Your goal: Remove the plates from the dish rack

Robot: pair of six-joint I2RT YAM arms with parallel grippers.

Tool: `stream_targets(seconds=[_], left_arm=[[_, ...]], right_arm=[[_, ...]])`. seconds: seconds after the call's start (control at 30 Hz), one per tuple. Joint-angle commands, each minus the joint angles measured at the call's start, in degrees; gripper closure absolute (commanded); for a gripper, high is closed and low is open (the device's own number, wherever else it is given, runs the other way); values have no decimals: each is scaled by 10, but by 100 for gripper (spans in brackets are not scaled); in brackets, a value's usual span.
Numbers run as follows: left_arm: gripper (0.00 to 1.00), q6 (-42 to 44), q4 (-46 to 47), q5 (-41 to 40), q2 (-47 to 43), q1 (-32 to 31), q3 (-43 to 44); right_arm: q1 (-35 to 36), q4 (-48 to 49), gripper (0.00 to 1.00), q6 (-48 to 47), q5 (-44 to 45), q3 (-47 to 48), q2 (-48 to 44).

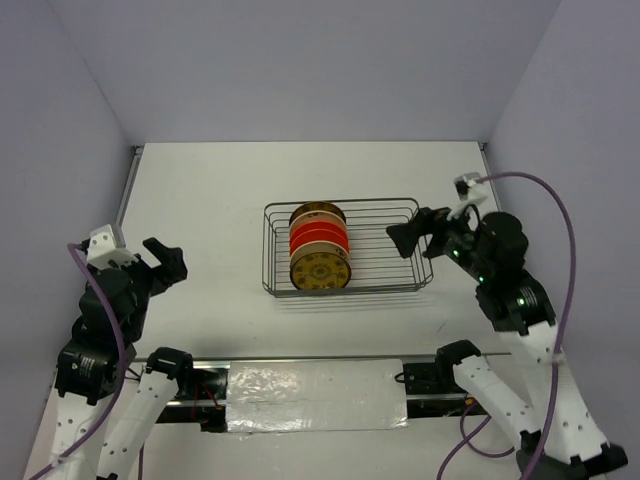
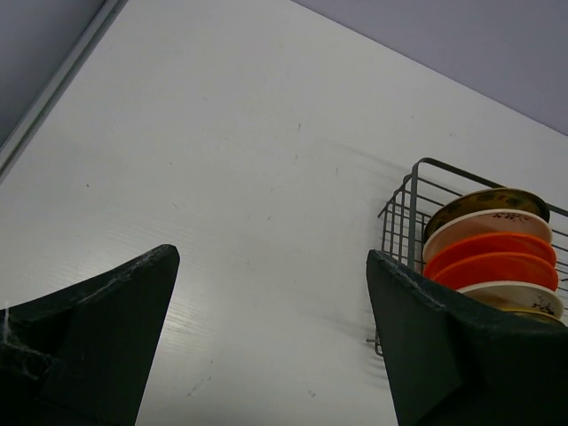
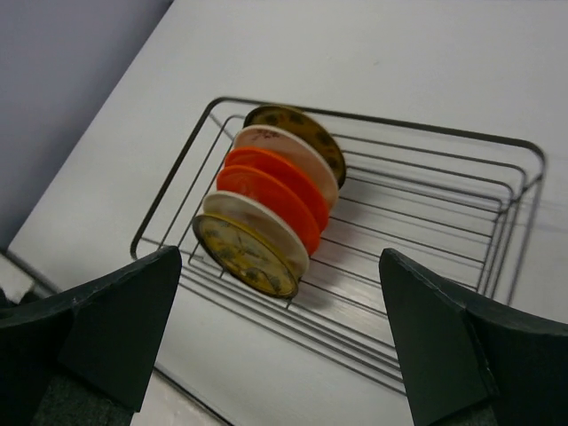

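Observation:
The wire dish rack stands mid-table and also shows in the right wrist view and the left wrist view. Several plates stand on edge in its left half: a yellow patterned plate nearest, cream ones, two orange-red plates, and another yellow one at the far end. They show in the right wrist view too. My right gripper is open just right of the rack, above its right end. My left gripper is open and empty, far left of the rack.
The white table has grey walls on three sides. A taped strip runs along the near edge between the arm bases.

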Motion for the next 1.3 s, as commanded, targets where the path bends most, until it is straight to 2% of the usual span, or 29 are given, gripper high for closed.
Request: stream_targets(seconds=[0.0,0.07,0.2,0.27,0.3,0.33,0.4,0.53,0.7,1.07,1.17,1.27], left_arm=[[0,-7,25,-2,7,-3,2],[0,-7,23,-4,12,-3,3],[1,-10,20,-9,21,-4,5],[0,-11,18,-10,20,-4,5],[0,-11,19,-11,19,-4,5],[0,-11,20,-11,19,-4,4],[1,-9,21,-7,21,-5,4],[1,-5,24,3,28,-5,4],[0,3,28,18,44,-5,3],[1,18,41,52,60,-6,-1],[0,19,42,56,64,-6,-1],[1,21,43,58,64,-7,-1]], right_arm=[[69,38,0,-75,-8,51,95],[158,28,0,-147,39,86,124],[264,26,1,-278,96,99,206],[274,36,15,-315,106,89,237],[276,42,26,-324,95,87,265],[277,47,48,-333,62,79,275],[289,62,58,-348,43,69,292],[310,100,57,-375,67,45,302],[320,79,60,-382,76,65,373],[325,153,56,-406,90,44,454],[325,162,59,-405,78,38,468],[325,170,66,-405,74,28,480]])
